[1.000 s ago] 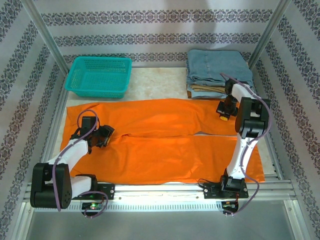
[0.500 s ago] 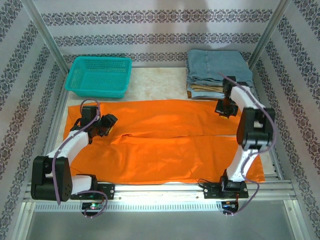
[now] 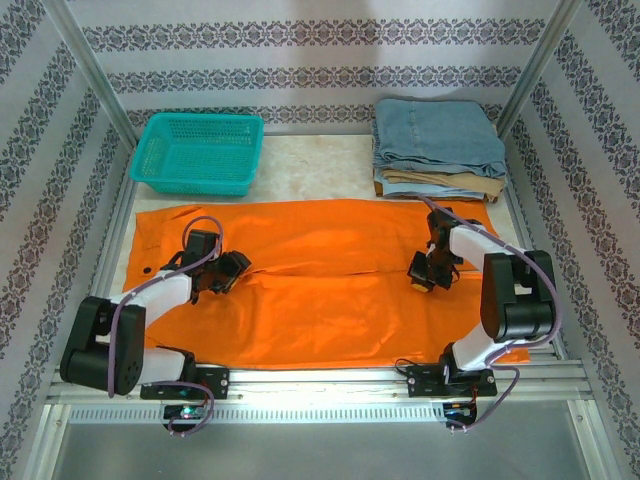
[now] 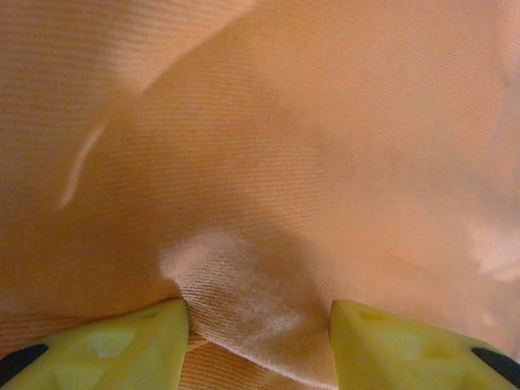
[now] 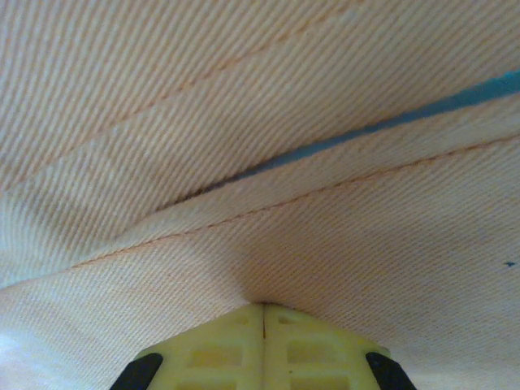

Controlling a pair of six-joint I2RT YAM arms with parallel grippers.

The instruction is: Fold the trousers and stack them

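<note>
The bright orange trousers (image 3: 320, 310) lie spread flat across the table, waist at the left and legs running right. My left gripper (image 3: 236, 266) rests on them near the crotch. Up close, my left gripper (image 4: 260, 341) stands open, its yellow fingers (image 4: 122, 345) either side of a raised ridge of the trousers (image 4: 284, 162). My right gripper (image 3: 419, 277) sits on the legs right of centre. In the right wrist view my right gripper (image 5: 264, 313) is shut, and stitched hem cloth of the trousers (image 5: 244, 122) puckers at its tip.
A teal basket (image 3: 200, 152) stands at the back left. A folded stack of blue denim (image 3: 437, 135) over tan cloth (image 3: 440, 185) sits at the back right, just beyond the trousers. Metal frame posts and patterned walls close in both sides.
My left gripper slid right along the trousers toward the crotch. My right gripper came from the far right hem down and left to the line between the legs. Neither changed its opening.
</note>
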